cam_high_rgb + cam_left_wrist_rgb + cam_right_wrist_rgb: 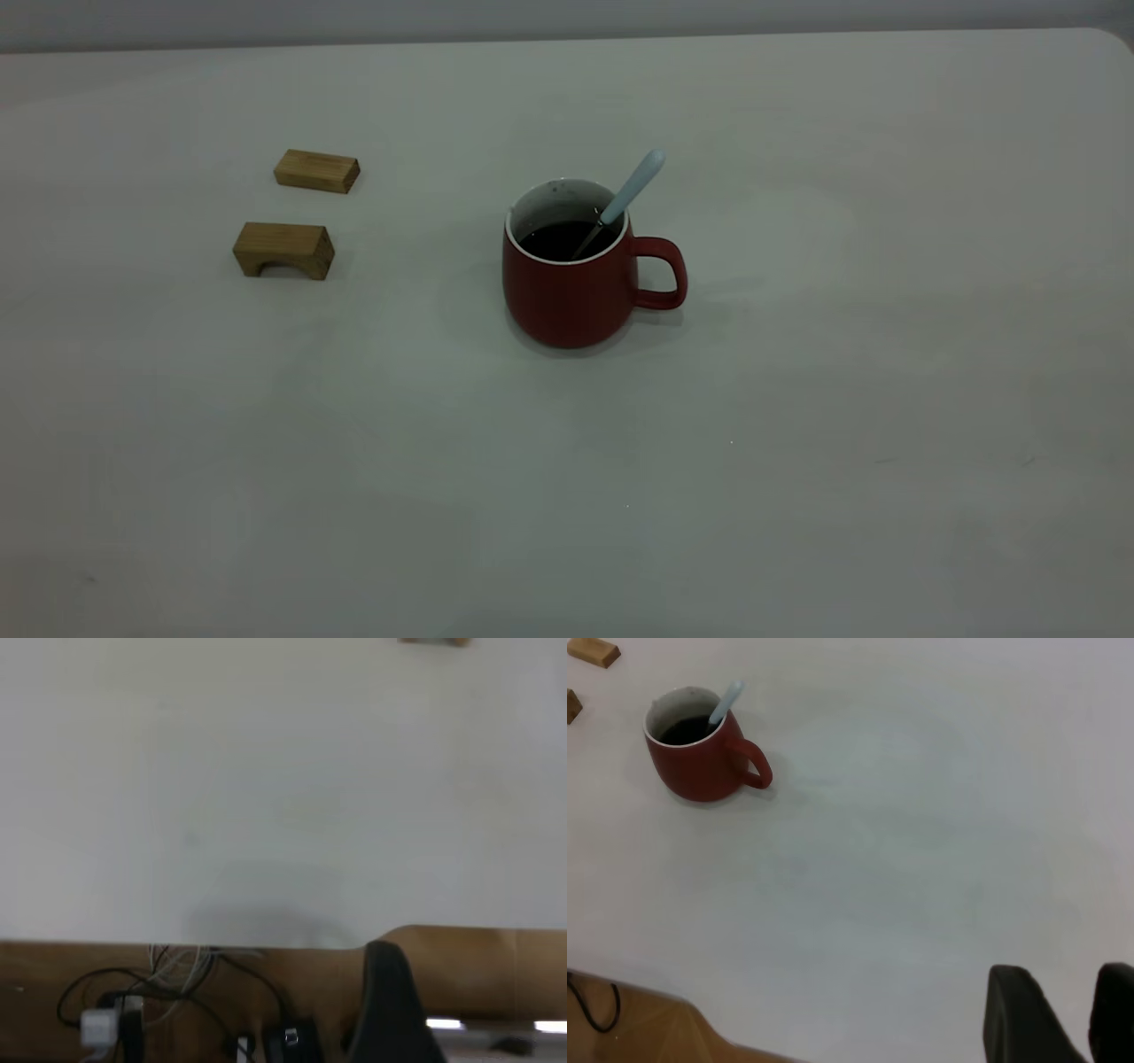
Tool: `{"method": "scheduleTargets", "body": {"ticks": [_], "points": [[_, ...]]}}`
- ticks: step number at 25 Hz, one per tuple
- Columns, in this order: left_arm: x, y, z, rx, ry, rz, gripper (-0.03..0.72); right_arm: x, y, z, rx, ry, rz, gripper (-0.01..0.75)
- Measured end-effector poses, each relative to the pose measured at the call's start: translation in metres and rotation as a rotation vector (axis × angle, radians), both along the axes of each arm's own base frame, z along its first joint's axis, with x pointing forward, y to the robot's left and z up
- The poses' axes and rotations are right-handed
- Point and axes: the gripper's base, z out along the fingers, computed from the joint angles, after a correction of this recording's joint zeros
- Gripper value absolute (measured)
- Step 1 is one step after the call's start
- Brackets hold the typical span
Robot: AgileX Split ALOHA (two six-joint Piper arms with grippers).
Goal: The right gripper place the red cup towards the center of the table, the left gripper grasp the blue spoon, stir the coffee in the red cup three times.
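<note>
The red cup (571,283) stands upright near the middle of the table (797,399), with its handle toward the right side. Dark coffee (563,239) fills it partway. The blue spoon (631,190) leans in the cup against the rim on the handle side, its pale blue handle sticking up and free of any grip. Neither gripper shows in the exterior view. My right gripper (1067,992) hovers over bare table far from the red cup (700,757), open by a narrow gap and holding nothing. Only a black part of my left gripper (390,992) shows, at the table's edge.
Two tan wooden blocks lie at the left of the table, a flat one (316,170) and an arched one (283,249). Beyond the table edge, the left wrist view shows cables and a plug (102,1023) on a brown floor.
</note>
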Motion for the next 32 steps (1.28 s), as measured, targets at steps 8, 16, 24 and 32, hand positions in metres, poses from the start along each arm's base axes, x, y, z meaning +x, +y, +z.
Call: {"method": "scheduleTargets", "body": {"ticks": [8, 16, 24, 32], "points": [[-0.065, 0.005, -0.033, 0.001, -0.233, 0.035, 0.554, 0.000, 0.000, 0.000, 0.000, 0.000, 0.000, 0.238], [-0.082, 0.003, -0.064, -0.018, -0.327, 0.007, 0.554, 0.000, 0.000, 0.000, 0.000, 0.000, 0.000, 0.238], [-0.082, 0.002, -0.064, -0.015, -0.334, -0.028, 0.554, 0.000, 0.000, 0.000, 0.000, 0.000, 0.000, 0.238], [-0.082, 0.002, -0.064, -0.015, -0.334, -0.029, 0.554, 0.000, 0.000, 0.000, 0.000, 0.000, 0.000, 0.238]]}}
